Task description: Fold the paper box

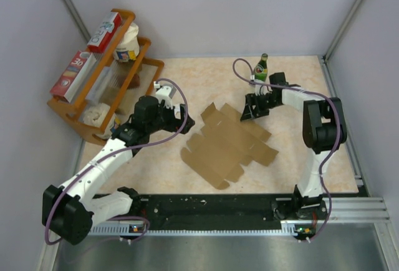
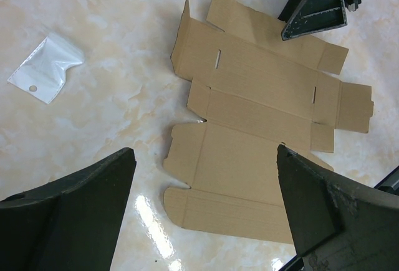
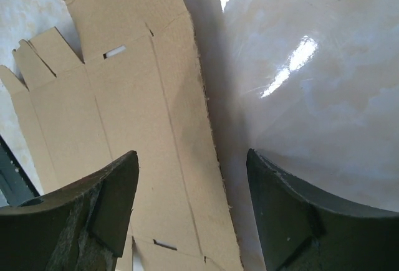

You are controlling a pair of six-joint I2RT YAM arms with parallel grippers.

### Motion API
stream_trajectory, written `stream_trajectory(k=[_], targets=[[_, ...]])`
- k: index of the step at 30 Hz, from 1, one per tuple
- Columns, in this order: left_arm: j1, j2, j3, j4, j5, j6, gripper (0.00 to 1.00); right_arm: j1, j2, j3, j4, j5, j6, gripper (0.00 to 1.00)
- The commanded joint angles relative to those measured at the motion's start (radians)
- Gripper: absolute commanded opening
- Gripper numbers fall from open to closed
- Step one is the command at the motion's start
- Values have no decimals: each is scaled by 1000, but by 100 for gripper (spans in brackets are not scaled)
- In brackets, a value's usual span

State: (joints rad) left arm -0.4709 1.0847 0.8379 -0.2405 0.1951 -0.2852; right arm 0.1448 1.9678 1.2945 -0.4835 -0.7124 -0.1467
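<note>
Cardboard edge sits right between the fingers of the right gripper (image 3: 193, 165). Its jaws are apart and pinching nothing, one finger over a flap, the other over bare table (image 1: 299, 84). The left gripper (image 2: 206, 152) is spread as wide as it goes and empty, hovering above the box (image 1: 227, 146) at its left end.

And the box? It lies flat in the middle of the table between the two arms, an open die-cut sheet with slots and tabs all showing. One small end flap seems to tip up a little; everything else is flush on the surface.

So by my reading nothing is folded yet. No wall stands, no tab is tucked, no lid is shut. The whole job is ahead: raise the sides, lock the tabs, close it up.
</note>
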Motion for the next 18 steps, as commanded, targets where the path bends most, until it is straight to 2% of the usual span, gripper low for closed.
stream_trajectory(k=[1, 7, 18], targets=[[6, -16, -11, 20, 20, 12, 99, 1, 31, 61, -76, -59, -51, 69], [5, -23, -13, 15, 18, 12, 99, -1, 74, 95, -138, -81, -63, 65], [5, -28, -13, 9, 17, 12, 99, 1, 108, 127, -170, -142, -68, 49]])
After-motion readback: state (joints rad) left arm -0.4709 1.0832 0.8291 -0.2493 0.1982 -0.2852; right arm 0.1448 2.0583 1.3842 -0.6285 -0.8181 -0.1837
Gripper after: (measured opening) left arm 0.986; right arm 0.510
